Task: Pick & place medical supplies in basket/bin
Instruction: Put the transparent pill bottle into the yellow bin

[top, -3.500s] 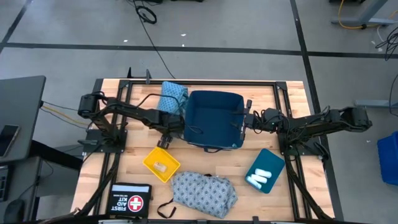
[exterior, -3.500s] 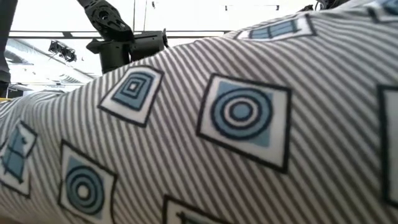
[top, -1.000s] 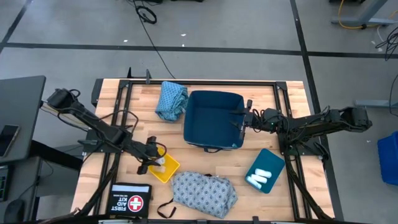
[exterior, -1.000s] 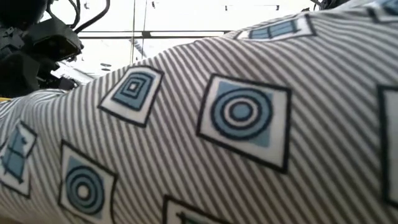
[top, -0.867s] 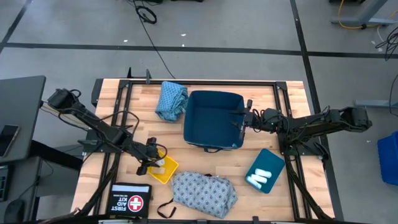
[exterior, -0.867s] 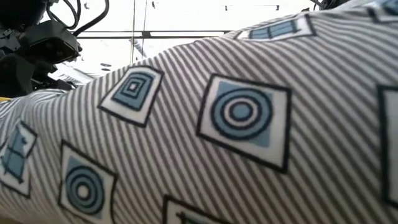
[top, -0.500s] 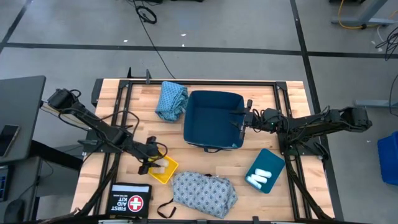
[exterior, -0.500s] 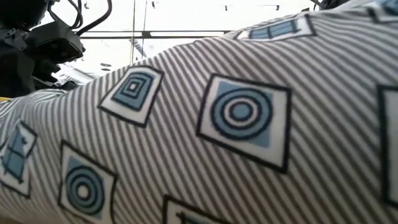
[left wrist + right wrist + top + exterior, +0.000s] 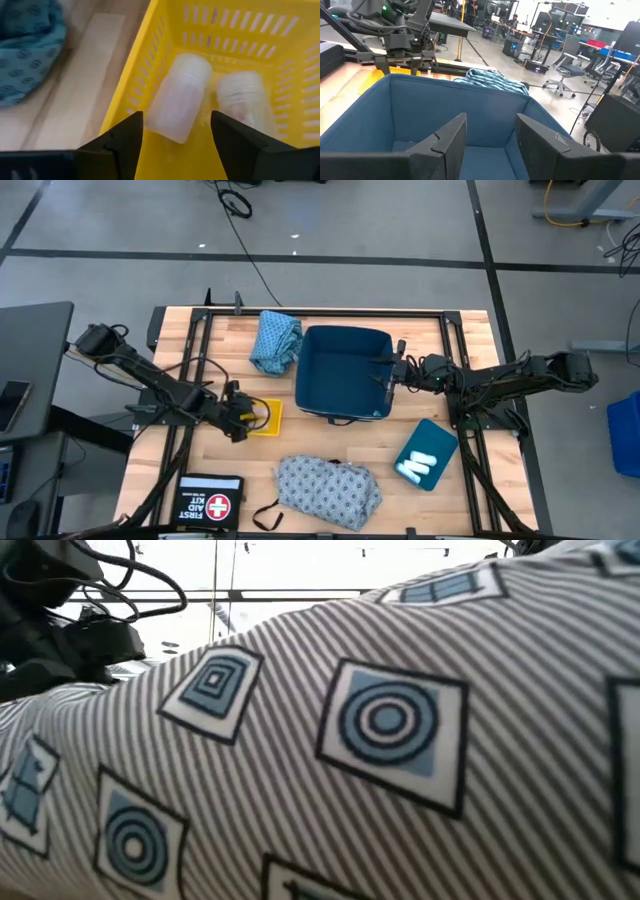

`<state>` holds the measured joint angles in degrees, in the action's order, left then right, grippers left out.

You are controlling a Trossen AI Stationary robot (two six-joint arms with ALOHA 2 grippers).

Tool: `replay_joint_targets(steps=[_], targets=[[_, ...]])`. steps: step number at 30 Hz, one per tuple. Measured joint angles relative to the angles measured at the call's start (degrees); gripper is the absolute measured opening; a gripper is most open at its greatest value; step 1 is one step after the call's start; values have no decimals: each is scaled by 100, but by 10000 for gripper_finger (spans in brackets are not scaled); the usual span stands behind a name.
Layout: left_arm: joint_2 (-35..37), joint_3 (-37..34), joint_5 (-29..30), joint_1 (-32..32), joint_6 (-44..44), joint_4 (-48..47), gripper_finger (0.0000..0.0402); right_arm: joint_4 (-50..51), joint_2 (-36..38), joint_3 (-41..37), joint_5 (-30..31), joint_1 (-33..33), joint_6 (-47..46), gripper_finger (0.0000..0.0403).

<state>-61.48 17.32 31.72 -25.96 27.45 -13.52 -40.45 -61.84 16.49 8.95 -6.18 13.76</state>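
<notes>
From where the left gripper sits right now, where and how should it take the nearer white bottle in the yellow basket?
Grip the nearer white bottle across its round middle, coming down from above through the yellow basket's open top. It lies on its side beside the slotted wall, so only its upper flanks are free. The left gripper is open, fingers either side of the bottle.

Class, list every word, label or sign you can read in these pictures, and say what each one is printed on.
"FIRST AID KIT", white letters beside a white cross in a red circle: on the black first aid case at the table's front edge.
The patterned cloth filling the low view shows only squares and rings, no words.
Nothing else carries readable text.
</notes>
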Motion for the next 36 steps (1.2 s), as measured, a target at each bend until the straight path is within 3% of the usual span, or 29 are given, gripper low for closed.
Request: replay_joint_targets(steps=[9,16,19,30,36], targets=[[38,759,92,7,-1004,9,219,1,0,0,-2,-1,0,176],[-53,1041,-1384,-26,-1224,184,211,3,0,0,-2,1,4,176],[-175,1136,-1730,-198,-1206,333,202,4,0,0,-2,0,18,176],[-950,1401,-2133,-780,-1230,1053,145,18,0,0,-4,-1,66,176],[-1626,1684,-1972,-940,-1534,1052,151,48,0,0,-4,0,46,176]])
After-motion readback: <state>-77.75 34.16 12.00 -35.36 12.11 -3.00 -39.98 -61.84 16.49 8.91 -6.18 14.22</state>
